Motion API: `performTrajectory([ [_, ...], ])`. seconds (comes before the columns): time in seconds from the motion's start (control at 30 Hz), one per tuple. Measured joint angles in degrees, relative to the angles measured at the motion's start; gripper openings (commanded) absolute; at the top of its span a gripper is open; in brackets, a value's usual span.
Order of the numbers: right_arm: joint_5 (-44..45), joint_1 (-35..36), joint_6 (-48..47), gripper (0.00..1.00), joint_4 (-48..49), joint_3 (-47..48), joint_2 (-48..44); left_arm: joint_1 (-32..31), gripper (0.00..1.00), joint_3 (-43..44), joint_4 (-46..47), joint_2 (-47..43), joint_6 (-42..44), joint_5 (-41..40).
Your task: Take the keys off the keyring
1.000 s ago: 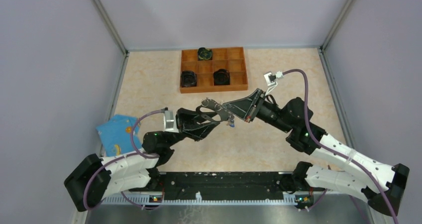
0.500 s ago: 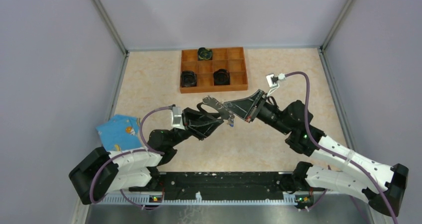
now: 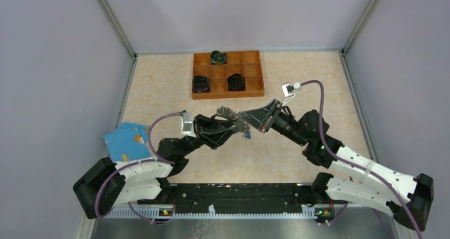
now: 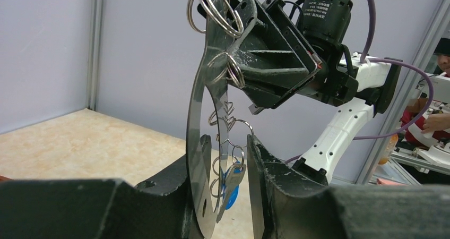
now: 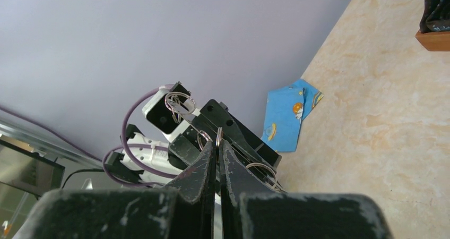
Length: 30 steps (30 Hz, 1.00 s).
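Note:
The keyring (image 3: 229,114), a dark-grey flat oval loop with a notched rim, is held in the air between both arms. My right gripper (image 3: 243,117) is shut on its upper part; in the right wrist view the fingers (image 5: 207,162) pinch one of its small wire rings. My left gripper (image 3: 231,128) is open around its lower end. In the left wrist view the keyring (image 4: 200,143) lies against my left finger (image 4: 175,191). The key (image 4: 232,181), silver with a blue head, hangs on small wire rings in the gap beside my right finger (image 4: 265,180). The key also shows in the top view (image 3: 247,135).
A wooden compartment tray (image 3: 228,95) at the back holds three round black objects (image 3: 236,82). A light-blue packet with orange print (image 3: 124,142) lies at the left edge, and it also shows in the right wrist view (image 5: 289,114). Grey walls enclose the table.
My left gripper has moved right and closed in around the keyring's lower end. My right arm has shifted slightly left and down with the keyring.

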Motion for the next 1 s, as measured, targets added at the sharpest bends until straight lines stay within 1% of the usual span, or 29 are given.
performTrajectory([
  [0.07, 0.0, 0.0, 0.0, 0.00, -0.2, -0.1, 0.0, 0.0, 0.35, 0.1, 0.0, 0.0, -0.2, 0.0],
  [0.17, 0.2, 0.0, 0.0, 0.00, 0.0, -0.1, 0.0, 0.0, 0.30, 0.4, 0.0, 0.0, -0.5, 0.2],
  [0.23, 0.3, 0.1, 0.0, 0.00, 0.0, -0.1, 0.0, -0.2, 0.21, 0.5, 0.0, 0.0, -0.7, 0.2],
  [0.27, 0.4, 0.1, 0.0, 0.00, 0.0, -0.1, 0.0, -0.2, 0.15, 0.6, 0.0, 0.0, -0.9, 0.2],
  [0.3, 0.4, 0.1, 0.0, 0.00, 0.0, -0.1, 0.0, -0.2, 0.03, 0.7, 0.0, 0.0, -1.2, 0.1],
  [0.33, 0.5, 0.2, 0.0, 0.00, 0.0, -0.1, 0.0, -0.2, 0.00, 0.7, 0.0, 0.0, -1.4, 0.0],
  [0.37, 0.5, 0.2, 0.0, 0.02, 0.2, -0.4, -0.1, -0.2, 0.00, 0.8, 0.0, 0.0, -1.8, -0.2],
  [0.4, 0.6, 0.2, 0.0, 0.15, 0.3, -0.6, -0.2, -0.2, 0.00, 0.9, -0.2, 0.0, -2.3, -0.5],
  [0.43, 1.0, 0.2, 0.0, 0.25, 0.4, -0.9, -0.5, -0.3, 0.00, 1.1, -0.5, 0.0, -3.0, -0.8],
  [0.5, 2.3, 0.2, -0.9, 0.50, -0.9, -1.2, -1.6, -0.3, 0.00, 2.6, -4.5, -1.6, -4.7, -1.6],
  [0.57, 4.0, 0.2, -2.4, 0.74, -3.3, -1.2, -2.7, -0.3, 0.00, 6.2, -16.5, -5.7, -6.1, -2.5],
  [0.6, 5.0, 0.2, -3.6, 0.82, -5.0, -1.2, -3.5, -0.3, 0.00, 8.7, -22.9, -7.8, -6.6, -3.1],
  [0.63, 5.9, 0.2, -5.0, 0.88, -7.1, -1.2, -4.4, -0.3, 0.00, 11.4, -29.2, -9.6, -7.0, -3.8],
  [0.7, 7.5, 0.2, -8.1, 0.96, -10.8, -1.4, -6.0, -0.1, 0.00, 16.5, -40.8, -12.5, -7.2, -5.0],
  [0.73, 8.4, 0.2, -9.8, 0.99, -12.6, -1.5, -6.7, 0.1, 0.00, 19.3, -47.2, -13.5, -7.2, -5.4],
  [0.83, 10.5, 0.2, -15.1, 0.99, -15.7, -3.7, -8.7, 0.7, 0.00, 28.1, -66.7, -13.4, -6.9, -5.6],
  [0.87, 10.9, 0.2, -16.6, 0.99, -16.0, -5.2, -9.5, 1.1, 0.00, 31.5, -73.8, -12.4, -6.7, -5.5],
  [0.93, 11.2, 0.2, -18.7, 0.99, -15.8, -8.0, -10.3, 1.9, 0.00, 36.7, -85.0, -9.7, -6.2, -4.8],
  [1.0, 11.2, 0.2, -20.6, 0.99, -14.4, -11.8, -10.9, 3.5, 0.00, 40.3, -94.4, -6.9, -5.7, -2.5],
])
